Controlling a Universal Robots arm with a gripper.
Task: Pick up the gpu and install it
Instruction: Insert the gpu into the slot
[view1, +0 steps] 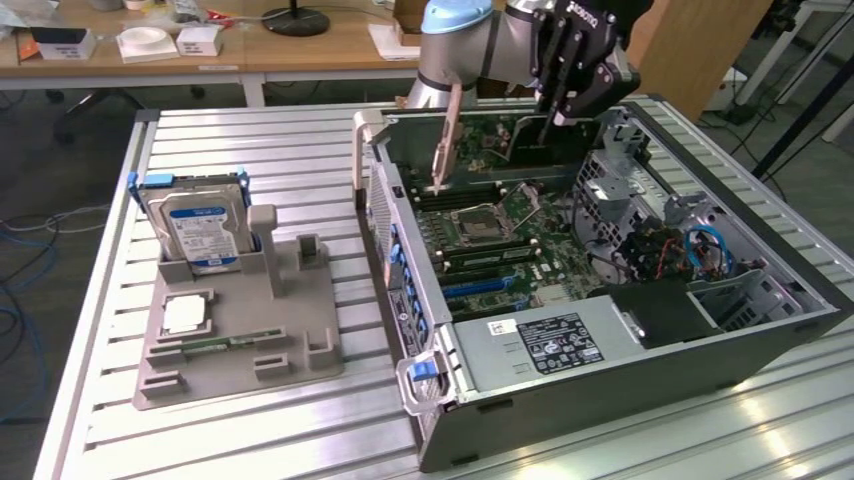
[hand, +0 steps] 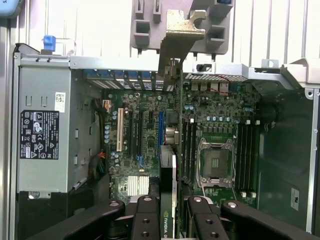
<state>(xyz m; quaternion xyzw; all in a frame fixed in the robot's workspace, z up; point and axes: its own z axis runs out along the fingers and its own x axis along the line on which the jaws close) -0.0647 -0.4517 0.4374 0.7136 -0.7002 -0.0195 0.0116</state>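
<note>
While it hangs over the motherboard (hand: 145, 125), the gpu (hand: 169, 170) sits clamped in the hand (hand: 170, 210) — bracket end jutting beyond it.

I'm working in a lab: slatted metal bench (view1: 267, 140), cluttered wooden desks (view1: 307, 48) at upper left, cables (view1: 19, 300) on the floor.

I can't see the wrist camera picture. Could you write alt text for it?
The gripper holds the gpu edge-on above an open computer case, its silver bracket at the far end. Beneath lie the green motherboard and a grey power supply.
</note>
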